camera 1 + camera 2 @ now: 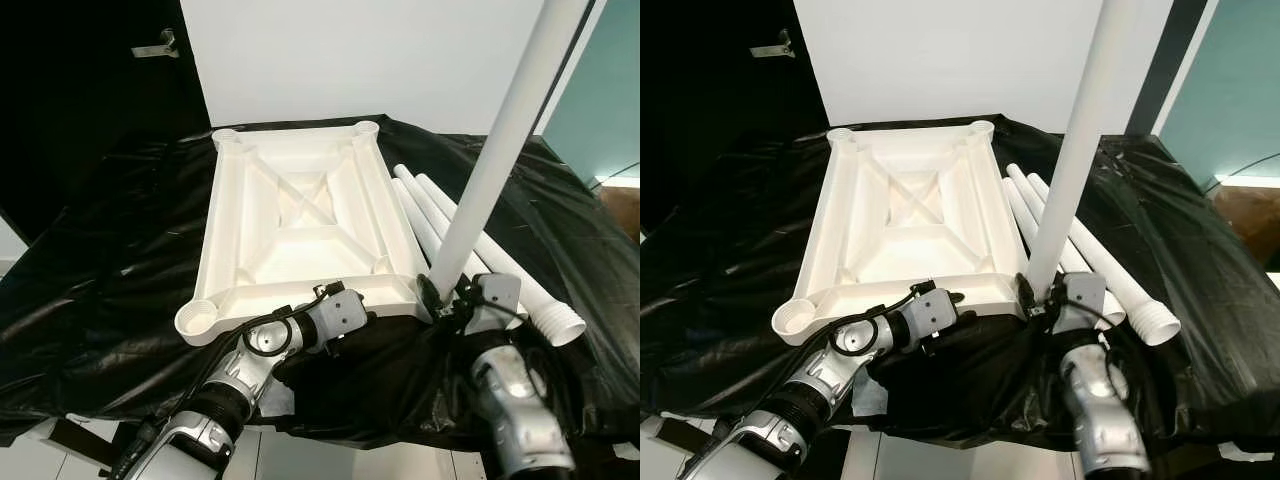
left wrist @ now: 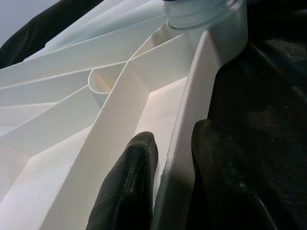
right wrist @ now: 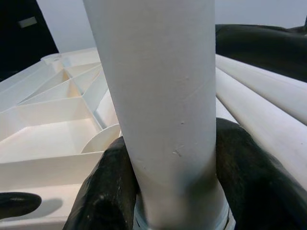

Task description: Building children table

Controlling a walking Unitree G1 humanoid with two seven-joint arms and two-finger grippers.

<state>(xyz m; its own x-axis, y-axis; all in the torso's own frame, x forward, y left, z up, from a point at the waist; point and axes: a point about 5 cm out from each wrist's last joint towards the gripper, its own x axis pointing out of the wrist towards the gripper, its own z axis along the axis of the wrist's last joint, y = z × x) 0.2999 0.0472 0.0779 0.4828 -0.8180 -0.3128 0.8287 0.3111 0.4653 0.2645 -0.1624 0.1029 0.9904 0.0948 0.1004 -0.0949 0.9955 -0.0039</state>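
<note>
A black sheet (image 1: 110, 230) covers the work surface and carries all parts. One white table top (image 1: 300, 215) lies upside down on it, ribbed underside facing up, with one round leg socket (image 1: 200, 320) at each of its four corners; three sockets are open, and the near right one is hidden behind the upright leg and the right gripper. Four white table legs are present: three loose legs (image 1: 500, 265) lie side by side on the sheet just to the right of the table top, and one upright leg (image 1: 500, 150) stands tilted at the near right corner, its upper end cut off by the frame edge. The right gripper (image 3: 168, 191) pinches this upright leg near its lower end, one black finger on each side of the tube. The left gripper (image 2: 170, 187) clamps the near rim of the table top, one finger inside the tray and one outside. The middle parts of the loose legs are partly hidden behind the upright leg.
</note>
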